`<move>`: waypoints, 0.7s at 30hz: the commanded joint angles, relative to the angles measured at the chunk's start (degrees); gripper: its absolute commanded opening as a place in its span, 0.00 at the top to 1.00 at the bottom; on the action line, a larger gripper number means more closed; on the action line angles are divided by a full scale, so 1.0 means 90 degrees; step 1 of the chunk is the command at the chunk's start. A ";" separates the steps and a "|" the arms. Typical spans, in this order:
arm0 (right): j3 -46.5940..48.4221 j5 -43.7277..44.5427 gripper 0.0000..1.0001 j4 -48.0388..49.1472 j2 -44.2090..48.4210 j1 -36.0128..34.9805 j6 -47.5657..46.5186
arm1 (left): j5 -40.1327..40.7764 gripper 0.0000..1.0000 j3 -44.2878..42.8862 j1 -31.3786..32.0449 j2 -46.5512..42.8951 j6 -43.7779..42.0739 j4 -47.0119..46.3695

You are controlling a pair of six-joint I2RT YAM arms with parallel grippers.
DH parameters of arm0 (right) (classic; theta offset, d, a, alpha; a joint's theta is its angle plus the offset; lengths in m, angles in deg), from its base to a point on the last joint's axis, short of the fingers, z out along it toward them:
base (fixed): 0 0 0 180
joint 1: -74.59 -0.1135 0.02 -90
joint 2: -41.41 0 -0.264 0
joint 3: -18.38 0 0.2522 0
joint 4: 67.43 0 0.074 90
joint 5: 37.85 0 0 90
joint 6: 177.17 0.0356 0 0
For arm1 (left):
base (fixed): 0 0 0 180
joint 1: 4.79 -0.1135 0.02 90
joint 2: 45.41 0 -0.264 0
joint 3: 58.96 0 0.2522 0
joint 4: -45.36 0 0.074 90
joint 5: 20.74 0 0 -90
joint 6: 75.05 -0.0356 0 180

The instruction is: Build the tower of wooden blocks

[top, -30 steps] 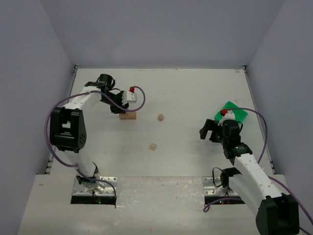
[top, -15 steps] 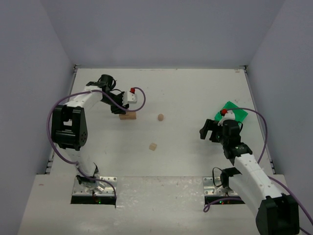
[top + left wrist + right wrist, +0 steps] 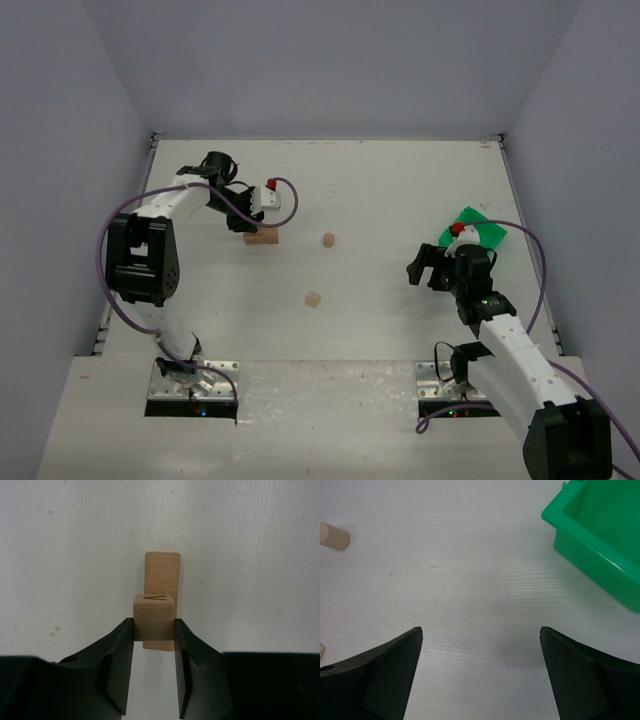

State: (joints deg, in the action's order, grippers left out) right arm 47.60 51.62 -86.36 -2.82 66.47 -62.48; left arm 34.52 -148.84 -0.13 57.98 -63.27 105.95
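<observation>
In the left wrist view my left gripper (image 3: pixel 154 628) is shut on a small tan wood cube (image 3: pixel 154 615) with a dark mark on its top face. The cube sits over the near end of a longer tan bar (image 3: pixel 162 572) that lies flat on the table; I cannot tell whether they touch. From above, the left gripper (image 3: pixel 246 222) stands at the bar (image 3: pixel 263 236) at the back left. A round-ended block (image 3: pixel 328 240) and another cube (image 3: pixel 313 299) lie loose mid-table. My right gripper (image 3: pixel 424 266) is open and holds nothing.
A bright green bin (image 3: pixel 474 229) stands just behind the right gripper, and it shows at the upper right of the right wrist view as the green bin (image 3: pixel 600 545). The round-ended block (image 3: pixel 333 536) lies at that view's far left. Grey walls close in the white table (image 3: pixel 400 190).
The left wrist has shifted very slightly over the bar, still gripping the cube. The right arm and the loose blocks have not moved.
</observation>
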 commanded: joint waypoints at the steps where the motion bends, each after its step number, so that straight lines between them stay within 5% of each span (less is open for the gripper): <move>1: 0.0245 -0.0048 0.01 0.0205 0.0100 -0.0016 -0.0097 | -0.0244 0.89 -0.0254 0.0073 0.0062 -0.0214 0.0049; 14: 0.0235 -0.0028 0.01 0.0145 0.0207 -0.0016 -0.0097 | -0.0134 0.85 -0.0234 0.0165 0.0074 -0.0217 0.0042; 21: 0.0251 0.0019 0.01 0.0055 0.0223 -0.0016 -0.0087 | -0.0079 0.75 -0.0207 0.0175 0.0084 -0.0185 0.0014</move>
State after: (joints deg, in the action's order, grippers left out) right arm 47.60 51.64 -86.42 -1.62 66.47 -62.59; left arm 35.49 -148.93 0.86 58.00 -64.08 106.65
